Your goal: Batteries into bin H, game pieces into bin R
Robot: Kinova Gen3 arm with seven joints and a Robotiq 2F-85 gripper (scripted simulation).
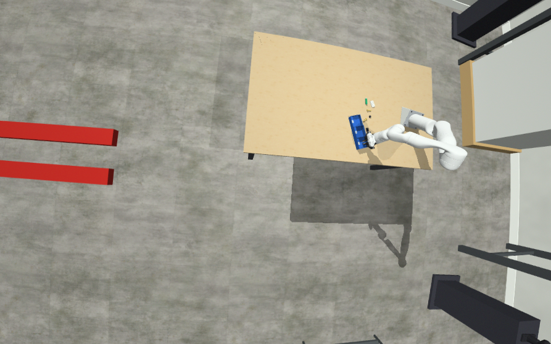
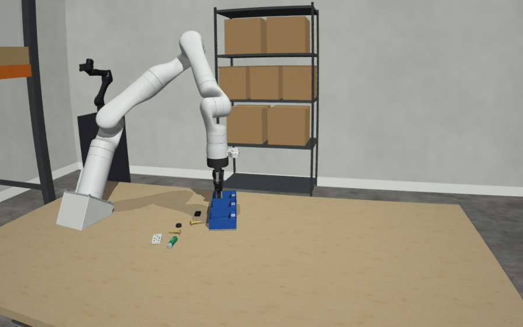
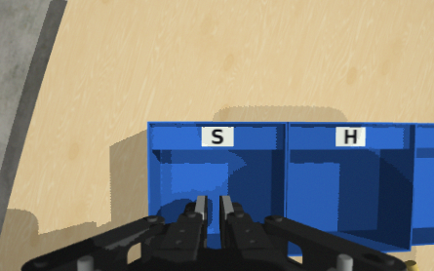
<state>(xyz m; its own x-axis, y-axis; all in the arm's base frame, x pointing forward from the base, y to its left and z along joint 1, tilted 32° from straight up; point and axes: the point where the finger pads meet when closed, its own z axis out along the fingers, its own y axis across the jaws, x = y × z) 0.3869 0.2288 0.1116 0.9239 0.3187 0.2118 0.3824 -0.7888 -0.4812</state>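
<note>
The white domino (image 2: pixel 156 238) and green battery (image 2: pixel 171 242) are lying side by side on the table, probably light, hard and, in the battery's case, roll-prone, best pinched across the middle, while the gripper (image 3: pixel 213 201) is hovering nearly closed and empty over bin S (image 3: pixel 217 136).

We see a glossy white arm (image 2: pixel 141 87) of rounded tube segments on a pale grey wedge base (image 2: pixel 82 210), with a black wrist collar and a black tool (image 3: pixel 213 221) bearing grey pads (image 3: pixel 201 207).
</note>
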